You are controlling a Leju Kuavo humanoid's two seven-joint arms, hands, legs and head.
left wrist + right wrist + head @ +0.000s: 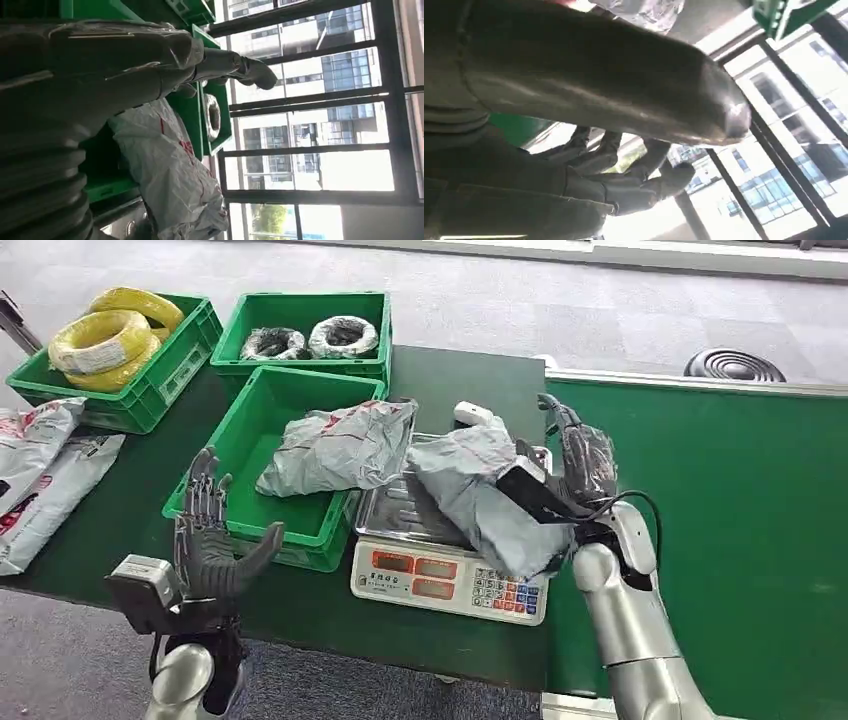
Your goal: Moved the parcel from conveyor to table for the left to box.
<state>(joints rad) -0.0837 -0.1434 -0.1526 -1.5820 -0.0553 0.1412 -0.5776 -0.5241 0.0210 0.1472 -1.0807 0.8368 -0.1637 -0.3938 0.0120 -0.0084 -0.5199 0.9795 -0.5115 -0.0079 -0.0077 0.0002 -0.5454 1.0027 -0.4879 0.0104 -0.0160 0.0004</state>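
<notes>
A crumpled grey parcel [478, 492] lies on the tray of a scale [448, 581], between the green crate and the green conveyor belt [720, 500]. My right hand [577, 472] stands just right of this parcel, against its edge, fingers stretched out. In the right wrist view the thumb [624, 85] and fingers [624, 175] are apart with nothing between them. A second grey parcel [340, 445] lies in the green crate [250, 455], draped over its right rim. My left hand [213, 538] is upright with fingers spread, empty, in front of that crate. The left wrist view shows the same parcel [170, 170] past my left hand [125, 55].
Two green crates stand at the back, one with yellow cable coils [105, 340], one with black and grey coils [310, 338]. More grey parcels [40, 470] lie at the table's left edge. A dark coil [735, 365] sits beyond the belt.
</notes>
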